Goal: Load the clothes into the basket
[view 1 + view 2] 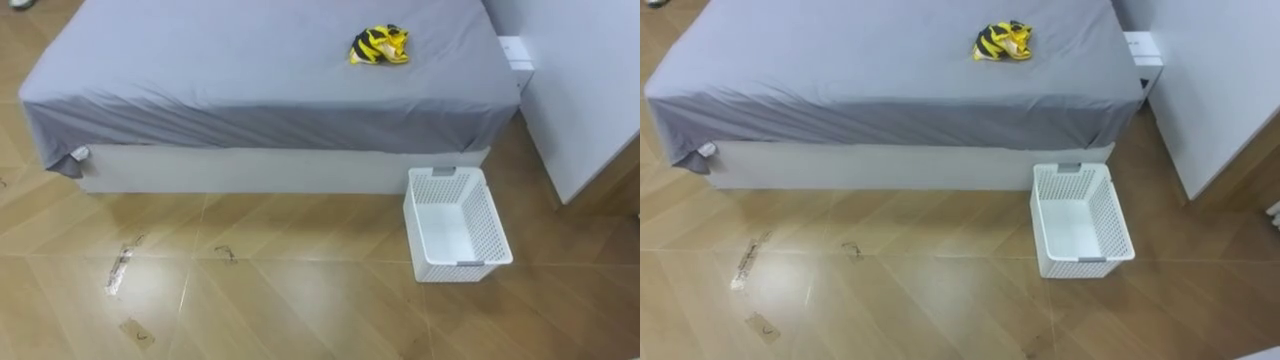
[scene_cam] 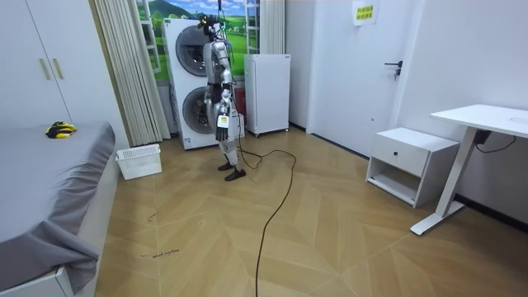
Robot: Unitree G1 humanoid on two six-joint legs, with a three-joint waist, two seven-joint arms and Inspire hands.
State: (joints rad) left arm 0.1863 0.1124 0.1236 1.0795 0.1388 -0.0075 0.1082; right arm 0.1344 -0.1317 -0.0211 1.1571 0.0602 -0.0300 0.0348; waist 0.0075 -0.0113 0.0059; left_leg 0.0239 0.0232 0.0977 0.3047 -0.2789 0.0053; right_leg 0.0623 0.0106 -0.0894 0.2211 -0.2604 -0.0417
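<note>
While the clothes [image 1: 379, 45] lie on the bed [image 1: 200, 70], near the empty basket [image 1: 457, 225] on the floor, the robot should walk close before reaching; its left robot hand [image 2: 223, 124] cannot be read as apart or together.

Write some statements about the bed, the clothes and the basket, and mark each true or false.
The crumpled yellow-and-black garment lies on the grey-sheeted bed. True.
The white perforated plastic basket already holds clothes. False: it is empty.
The basket stands on the wooden floor beside the bed. True.
The robot stands against the bed. False: in the room view it stands off by the stacked white washing machines.
</note>
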